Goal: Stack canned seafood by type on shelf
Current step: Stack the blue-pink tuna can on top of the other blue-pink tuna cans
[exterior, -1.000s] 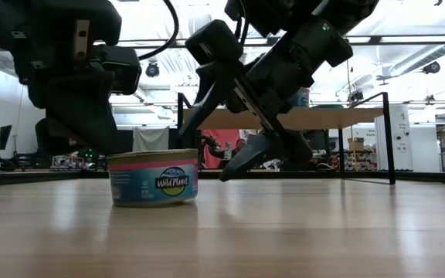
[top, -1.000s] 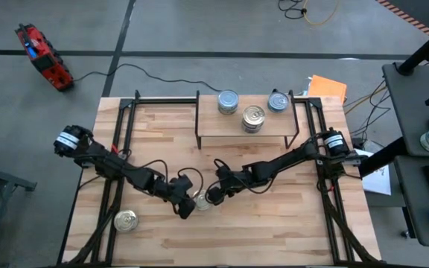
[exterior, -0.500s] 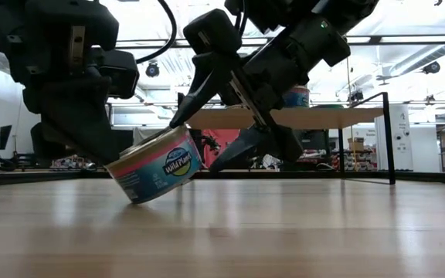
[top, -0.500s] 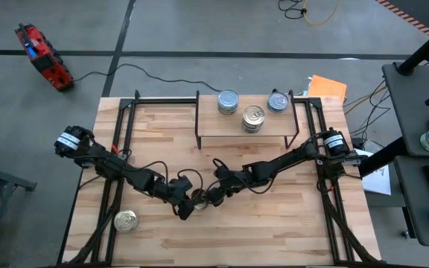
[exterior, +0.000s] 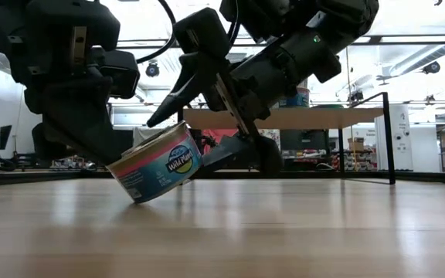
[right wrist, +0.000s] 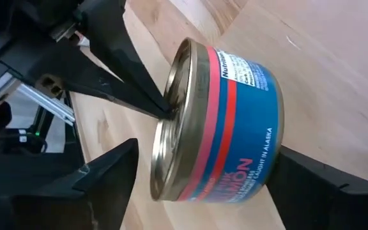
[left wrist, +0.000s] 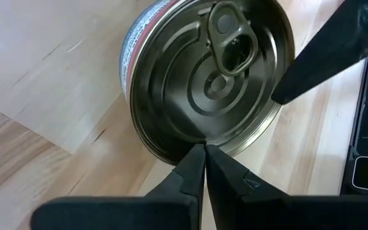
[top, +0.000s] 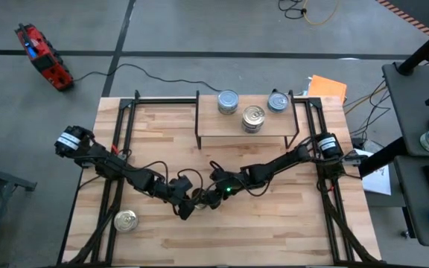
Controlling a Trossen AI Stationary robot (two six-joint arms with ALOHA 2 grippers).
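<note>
A tin with a blue and pink label and a silver pull-tab top (exterior: 157, 171) stands tipped on the middle of the table (top: 198, 199). My left gripper (left wrist: 203, 150) is shut, its tips at the tin's top rim. My right gripper (right wrist: 207, 148) is open and straddles the tin, one finger by the top and one by the bottom. Three more tins (top: 253, 118) stand on the shelf (top: 222, 130) at the far edge. Another tin (top: 126, 220) stands on the table near the left corner. My left gripper touches the tin's silver top at its rim (left wrist: 197, 139) with the shut fingertips, slanting down from the table's left. The tin leans toward it, with its lower edge (exterior: 137, 198) on the table. My right gripper has one finger (right wrist: 299, 167) against the raised bottom edge of the tin (right wrist: 275, 137), slanting down from the table's right. The other finger (right wrist: 110, 167) stands off the top rim with a gap.
Black frame rails (top: 118, 141) run along the table's left and right sides. Cables loop off both arms near the tin (top: 177, 179). Bare wood lies between the tin and the shelf (top: 199, 160) and along the near edge.
My right gripper has moved toward the table's left, its open fingers coming around the tin. The tin has tipped from flat: the side facing the right gripper has risen, and the edge by the left gripper has stayed on the table.
</note>
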